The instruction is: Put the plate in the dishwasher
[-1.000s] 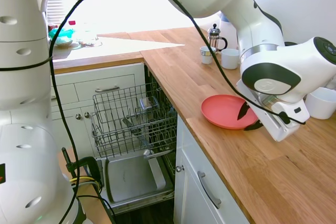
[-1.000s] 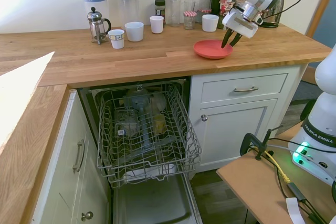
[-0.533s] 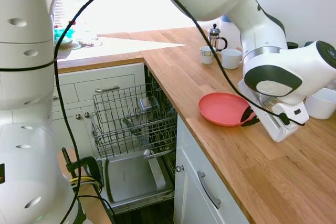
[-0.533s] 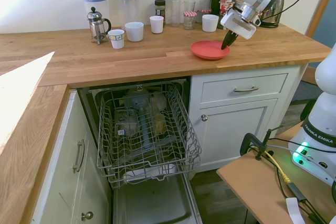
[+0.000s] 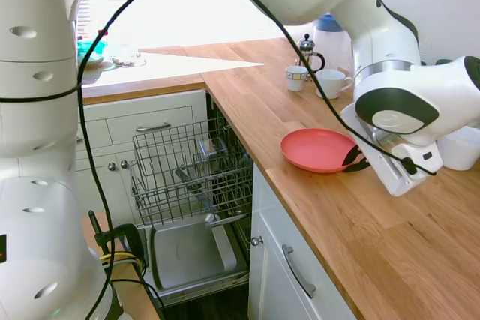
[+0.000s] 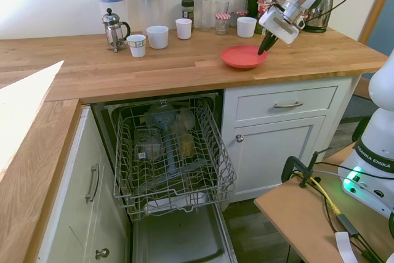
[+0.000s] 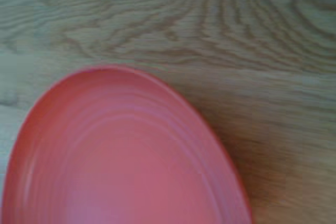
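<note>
Built-in dishwasher [image 6: 166,170]: well below and away from the hand, door down, grey wire rack [image 6: 172,152] pulled out, holding a few indistinct items; no plate inside. Task judged early: loading remains.

Wooden worktop [image 5: 352,230]: under the hand.

Round coral-pink plate [image 5: 319,149]: on the worktop, at the hand.

Hand [image 5: 354,160]: fingers closed on the plate's rim.

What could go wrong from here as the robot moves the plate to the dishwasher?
1. The gripper pinches only the plate's rim, so the plate may tilt or slip out when lifted.
2. The plate sits near the counter edge and could slide off.
3. The rack already holds items, so the plate may snag on them.
</note>
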`<state>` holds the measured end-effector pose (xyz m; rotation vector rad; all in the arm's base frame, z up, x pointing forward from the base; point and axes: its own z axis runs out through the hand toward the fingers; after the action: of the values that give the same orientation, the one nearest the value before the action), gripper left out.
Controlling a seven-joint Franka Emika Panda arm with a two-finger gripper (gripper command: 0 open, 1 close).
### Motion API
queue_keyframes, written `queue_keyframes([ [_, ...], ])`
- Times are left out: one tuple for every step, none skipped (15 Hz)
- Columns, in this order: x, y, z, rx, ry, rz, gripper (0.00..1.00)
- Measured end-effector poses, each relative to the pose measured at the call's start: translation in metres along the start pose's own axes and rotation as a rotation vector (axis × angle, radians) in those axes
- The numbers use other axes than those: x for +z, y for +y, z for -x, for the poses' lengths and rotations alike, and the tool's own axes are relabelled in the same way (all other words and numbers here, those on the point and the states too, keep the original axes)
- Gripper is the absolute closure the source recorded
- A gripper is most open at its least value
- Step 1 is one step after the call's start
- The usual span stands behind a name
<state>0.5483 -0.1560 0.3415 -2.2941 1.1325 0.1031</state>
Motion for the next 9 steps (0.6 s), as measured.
queue_keyframes([
  [-0.01,-0.015,0.013,-0.037,0.0,-0.004,1.0],
  [-0.019,-0.037,0.033,-0.081,0.009,0.0,1.0],
  [-0.024,-0.063,0.059,-0.123,0.021,0.018,1.0],
  [-0.022,-0.096,0.095,-0.168,0.038,0.055,1.0],
  [-0.011,-0.131,0.139,-0.214,0.06,0.098,1.0],
  [0.01,-0.162,0.186,-0.264,0.084,0.144,1.0],
  [0.038,-0.187,0.235,-0.313,0.109,0.198,1.0],
  [0.068,-0.204,0.281,-0.361,0.14,0.249,1.0],
  [0.096,-0.214,0.322,-0.407,0.179,0.296,1.0],
])
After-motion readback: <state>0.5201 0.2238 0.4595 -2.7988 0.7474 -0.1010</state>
